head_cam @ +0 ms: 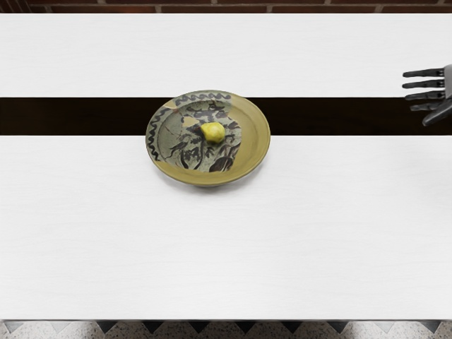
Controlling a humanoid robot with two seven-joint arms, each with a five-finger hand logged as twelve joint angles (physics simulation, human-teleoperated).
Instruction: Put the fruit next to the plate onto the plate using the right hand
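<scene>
A small yellow-green fruit lies near the middle of an olive-brown plate painted with dark markings. The plate sits at the centre of the white table, across the dark gap between its two surfaces. My right hand shows at the far right edge, well away from the plate, with its dark fingers stretched out to the left and holding nothing. The left arm is out of view.
The white table spreads wide in front of the plate. A dark gap runs across the table behind it, with a second white surface beyond and a brick wall at the top edge.
</scene>
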